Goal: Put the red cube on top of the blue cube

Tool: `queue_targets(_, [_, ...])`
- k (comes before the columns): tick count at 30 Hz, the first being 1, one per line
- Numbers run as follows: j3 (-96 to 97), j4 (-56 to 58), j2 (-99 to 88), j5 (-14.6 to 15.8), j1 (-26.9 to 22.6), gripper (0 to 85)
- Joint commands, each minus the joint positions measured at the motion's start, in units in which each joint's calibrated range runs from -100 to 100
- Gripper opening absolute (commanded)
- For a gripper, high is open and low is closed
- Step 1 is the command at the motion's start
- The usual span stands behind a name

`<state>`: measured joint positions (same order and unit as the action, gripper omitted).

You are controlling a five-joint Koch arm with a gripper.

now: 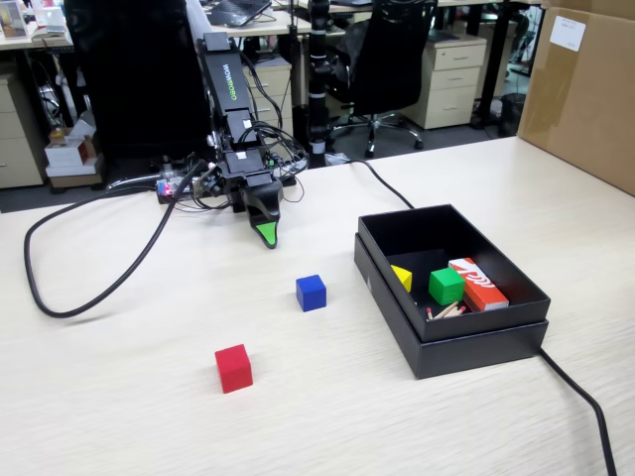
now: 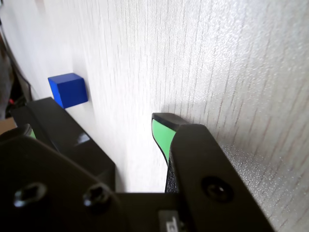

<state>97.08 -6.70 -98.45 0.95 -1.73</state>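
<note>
Pale wood worktop (image 1: pixel 119 416) in an office. Gripper (image 1: pixel 266 236) near the back edge, jaws apart, holding nothing. Blue cube (image 1: pixel 311 293) just in front of it; red cube (image 1: pixel 233 368) nearer the front edge, w/ bare top around both. Black box (image 1: pixel 448 337) at right holds a green cube (image 1: pixel 445 286).

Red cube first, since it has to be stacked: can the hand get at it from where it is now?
Probably yes. The red cube sits alone on bare table, apart from the blue cube and the box. The hand hangs empty beyond the blue cube, nothing between.
</note>
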Motion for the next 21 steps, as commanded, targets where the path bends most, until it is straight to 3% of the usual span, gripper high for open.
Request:
queue_targets(1, [0.02, 2.08, 0.05, -0.15, 0.1, 47.6])
queue_targets(8, [-10.22, 15.29, -1.09, -0.15, 1.22, 48.0])
queue_targets(13, [-30.71, 33.7, -0.18, -0.39, 2.74, 47.6])
queue_targets(21, [-52.84, 35.25, 13.36, -3.91, 5.81, 47.2])
